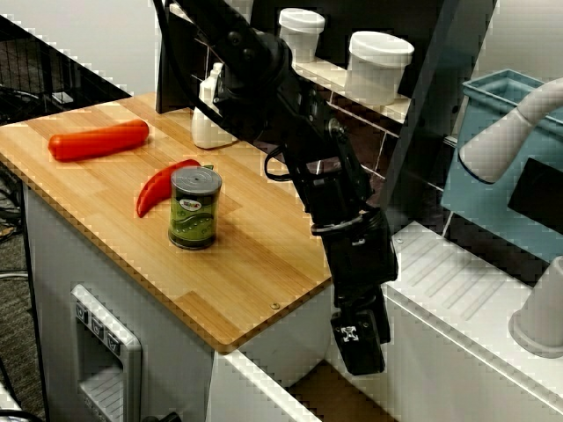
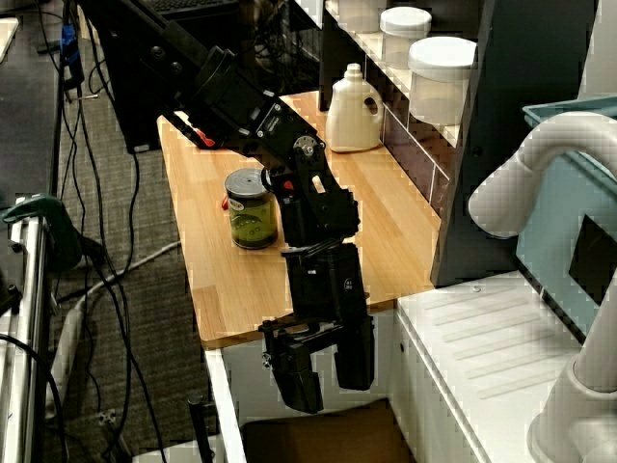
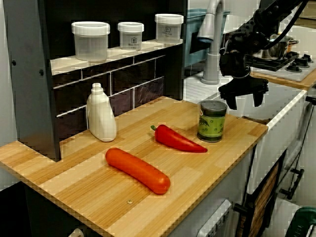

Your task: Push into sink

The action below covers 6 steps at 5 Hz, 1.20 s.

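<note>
1. The pincer is hanging past the bench's sink-side edge, pointing down into the sink, whose tan-brown bottom is showing well below its tips.
2. Its two fingers are standing wide apart with nothing between them.
3. The green can is standing upright on the bench, near the front edge and back from the sink-side edge, well apart from the pincer; the arm is reaching over the bench behind and beside it.
4. The arm is not touching the can; in the side view they are overlapping, in the front view a gap is showing.
5. A red pepper is lying just behind the can, touching or nearly touching it.
6. A long orange sausage is lying farther along the bench, towards the end away from the sink.
7. A white bottle is standing at the bench's back edge, against the tiled wall.
8. Three white-lidded jars are sitting on the shelf above.
9. A white ribbed drainboard is lying on the far side of the sink.
</note>
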### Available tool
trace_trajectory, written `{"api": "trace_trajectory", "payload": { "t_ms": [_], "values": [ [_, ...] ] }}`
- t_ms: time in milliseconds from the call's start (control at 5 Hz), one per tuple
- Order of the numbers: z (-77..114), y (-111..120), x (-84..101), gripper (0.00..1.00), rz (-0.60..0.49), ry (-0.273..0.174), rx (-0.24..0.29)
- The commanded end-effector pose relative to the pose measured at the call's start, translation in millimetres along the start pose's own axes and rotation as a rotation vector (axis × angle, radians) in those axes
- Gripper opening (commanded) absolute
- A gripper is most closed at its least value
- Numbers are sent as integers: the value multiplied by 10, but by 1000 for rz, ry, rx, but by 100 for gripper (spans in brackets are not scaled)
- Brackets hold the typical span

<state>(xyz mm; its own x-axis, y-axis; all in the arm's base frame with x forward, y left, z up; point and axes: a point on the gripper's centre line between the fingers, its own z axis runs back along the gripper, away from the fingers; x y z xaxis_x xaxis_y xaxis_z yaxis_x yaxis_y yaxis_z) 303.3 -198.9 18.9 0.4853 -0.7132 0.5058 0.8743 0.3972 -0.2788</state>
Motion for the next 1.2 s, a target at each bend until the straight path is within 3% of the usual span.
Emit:
{"api": "trace_trajectory", "payload": {
  "t_ms": [0,600,800,1000],
  "values": [
    [0,0,0,100,0,0,0],
    [345,-368,111,100,-24,-37,-18],
    [542,-438,66,100,-56,-63,49],
    [755,-418,-60,100,-101,-66,53]
  ]
}}
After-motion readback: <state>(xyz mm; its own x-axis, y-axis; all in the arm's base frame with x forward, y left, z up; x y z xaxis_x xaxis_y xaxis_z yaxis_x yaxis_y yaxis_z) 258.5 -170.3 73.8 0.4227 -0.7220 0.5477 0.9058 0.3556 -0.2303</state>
